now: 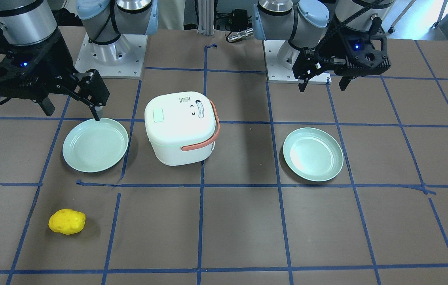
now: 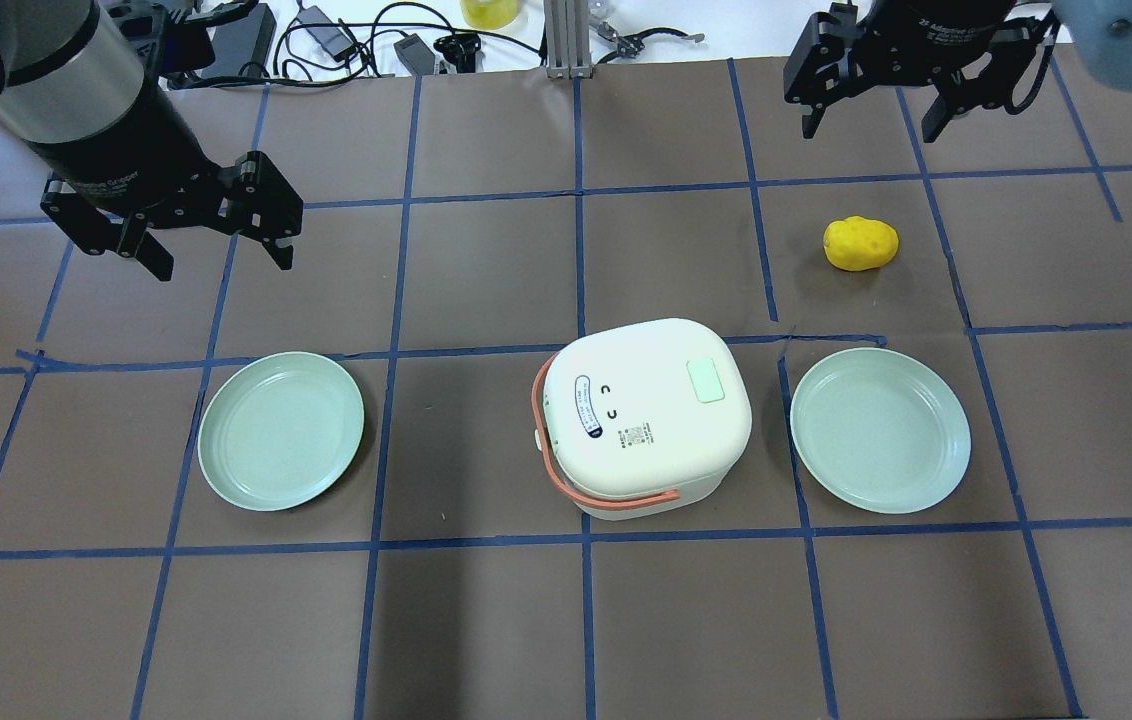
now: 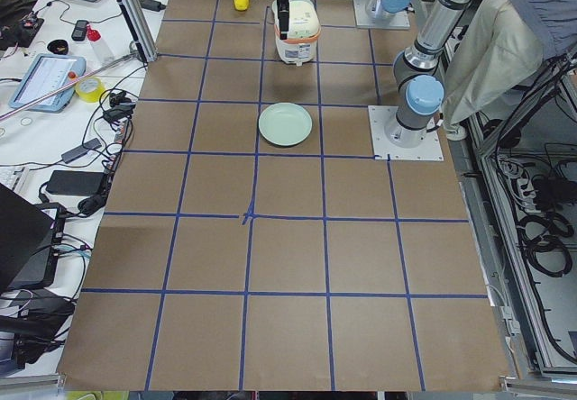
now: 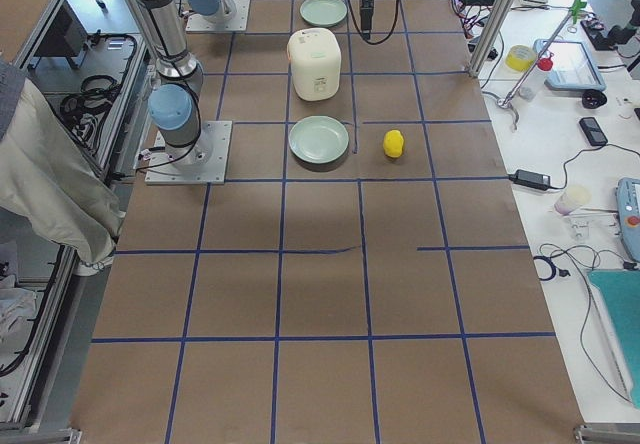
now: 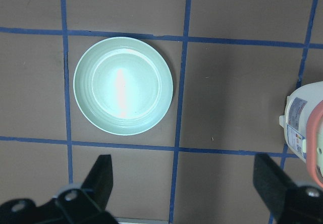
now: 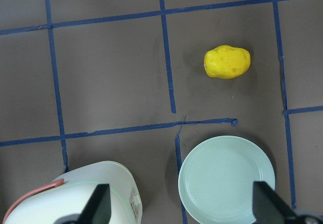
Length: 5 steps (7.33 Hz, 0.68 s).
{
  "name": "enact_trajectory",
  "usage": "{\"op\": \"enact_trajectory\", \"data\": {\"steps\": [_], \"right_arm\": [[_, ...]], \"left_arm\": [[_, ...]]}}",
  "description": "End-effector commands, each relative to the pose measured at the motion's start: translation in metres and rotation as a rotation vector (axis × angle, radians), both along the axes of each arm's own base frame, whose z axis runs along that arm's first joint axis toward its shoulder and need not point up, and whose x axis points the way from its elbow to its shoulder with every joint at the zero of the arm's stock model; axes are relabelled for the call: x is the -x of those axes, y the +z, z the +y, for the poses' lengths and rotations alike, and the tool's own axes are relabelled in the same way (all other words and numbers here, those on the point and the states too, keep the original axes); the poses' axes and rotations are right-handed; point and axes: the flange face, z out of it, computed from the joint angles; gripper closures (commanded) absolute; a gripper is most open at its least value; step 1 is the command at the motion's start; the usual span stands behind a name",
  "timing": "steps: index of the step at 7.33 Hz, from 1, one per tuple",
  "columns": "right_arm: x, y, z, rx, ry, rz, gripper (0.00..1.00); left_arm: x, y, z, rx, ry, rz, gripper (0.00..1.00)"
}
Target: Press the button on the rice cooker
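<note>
Trouble, as I judge it, starts with the approach. Over the table the left gripper point(image 2: 224, 258) hangs with its jaws spread wide and nothing in them. The rice cooker point(image 2: 641, 420) stands well to its right and back toward the robot's base. Coming in from that side, this gripper would meet the orange handle point(image 2: 616, 497), folded down around the flank of the cooker that faces it, and a finger could catch there. The pale green pad point(image 2: 706, 380) on the lid, which I take for the button, sits on the half of the lid farther from this gripper. It is nearer the right gripper point(image 2: 869, 128), whose jaws are also wide apart and empty. From that gripper the cooker is to the left and toward the base, and the yellow potato point(image 2: 861, 243) lies farther from the base, where a low sweep could knock it. With jaws this wide, a fingertip may land off the pad. A slanted push could also slide or tip the cooker, which looks light.

Of the containers, the left plate point(image 2: 281, 430) holds nothing. The cooker's lid is shut, so its inside is hidden. The right plate point(image 2: 881, 430), baseward of the potato, is bare too. The potato lies on the table, apart from both plates.
</note>
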Motion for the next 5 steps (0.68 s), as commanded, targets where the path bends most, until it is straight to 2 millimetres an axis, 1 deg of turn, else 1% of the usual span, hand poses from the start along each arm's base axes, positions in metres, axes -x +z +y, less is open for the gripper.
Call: {"op": "enact_trajectory", "data": {"steps": [1, 3, 4, 5], "right_arm": [[0.0, -0.001, 0.0, -0.004, 0.0, 0.0, 0.0], [0.0, 0.0, 0.001, -0.007, 0.0, -0.002, 0.0], [-0.005, -0.001, 0.004, -0.015, 0.006, 0.001, 0.0], [-0.038, -0.022, 0.017, -0.057, 0.052, 0.011, 0.06]], "left_arm": [[0.0, 0.0, 0.0, 0.0, 0.0, 0.0, 0.0], [0.0, 0.0, 0.0, 0.0, 0.0, 0.0, 0.0], [0.0, 0.0, 0.0, 0.0, 0.0, 0.0, 0.0], [0.0, 0.0, 0.0, 0.0, 0.0, 0.0, 0.0]]}}
